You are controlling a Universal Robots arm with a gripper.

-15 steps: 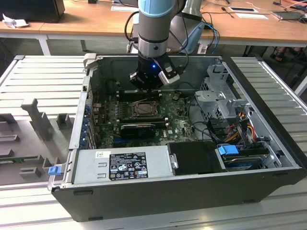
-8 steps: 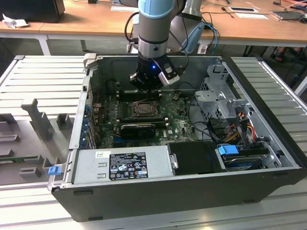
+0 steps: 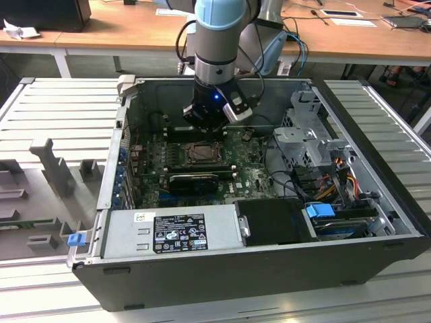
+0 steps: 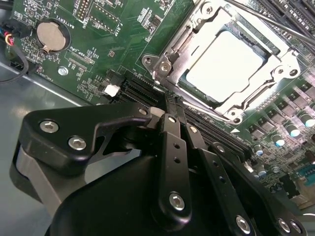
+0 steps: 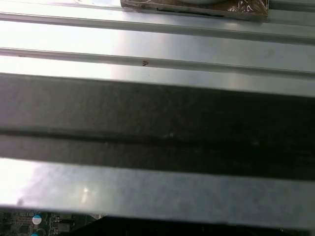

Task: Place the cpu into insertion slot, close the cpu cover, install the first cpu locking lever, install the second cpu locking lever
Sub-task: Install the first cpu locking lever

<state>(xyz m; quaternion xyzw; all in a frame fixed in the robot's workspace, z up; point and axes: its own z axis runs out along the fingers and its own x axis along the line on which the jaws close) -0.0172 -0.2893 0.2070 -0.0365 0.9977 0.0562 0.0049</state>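
A: Green motherboard (image 3: pixel 202 176) lies flat inside the open computer case (image 3: pixel 377 202). Arm is down over it, gripper (image 3: pixel 210 120) hanging just above the socket area.

B: Fingers?

A: Pressed together. In the second wrist view the two black fingers (image 4: pixel 173 142) meet at their tips, nothing between them; gripper (image 4: pixel 170 101) grasps nothing. Tips sit over the black memory slots (image 4: pixel 142 91) just beside the socket corner.

B: Where's the cpu?

A: Seated in the insertion slot (image 4: pixel 231 61). The cpu (image 4: pixel 224 66), pale metal top, shows through the window of the cpu cover (image 4: pixel 197 37). Cover is down flat around the chip, silvery frame with screws at its corners.

B: Levers?

A: Thin metal rods run along the socket's far edge (image 4: pixel 256 17); cannot tell if they are latched.

B: Exterior view?

A: Socket (image 3: pixel 200 153) sits mid-board, directly below the gripper. Black graphics card (image 3: pixel 194 180) just nearer the camera. Grey power supply (image 3: pixel 172 229) along the near wall, blue clip (image 3: pixel 321 210) toward the exterior view's right, drive cage (image 3: pixel 306 131) behind it.

B: Anything else?

A: Coin cell battery (image 4: pixel 50 35) near the board's corner. First wrist view has a dark case wall (image 5: pixel 157 128) and ribbed grey table surface (image 5: pixel 157 37).
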